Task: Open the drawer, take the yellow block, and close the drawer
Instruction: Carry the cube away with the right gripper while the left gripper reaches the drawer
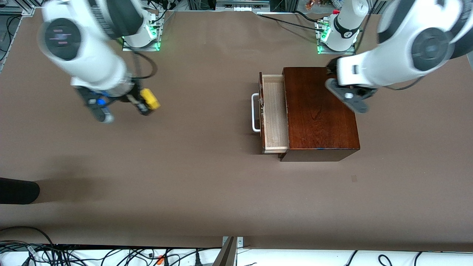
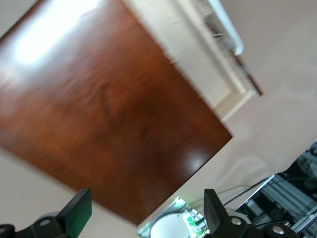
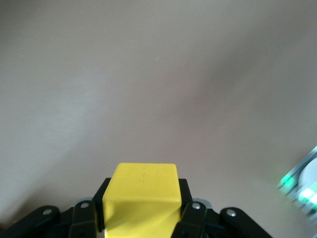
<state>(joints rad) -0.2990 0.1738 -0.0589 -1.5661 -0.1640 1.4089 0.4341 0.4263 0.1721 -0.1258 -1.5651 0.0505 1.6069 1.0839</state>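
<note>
While the right gripper clamps the yellow block above bare brown bench, the left gripper hangs wide over the box, drawer open.

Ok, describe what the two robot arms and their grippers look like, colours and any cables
Both arms have glossy white shells with dark grey round joint caps and black bands. The right gripper is black with a blue spot on its body and a black cable looping above it. The left gripper is dark grey, one finger tinted green. Green lights glow at both bases.
</note>
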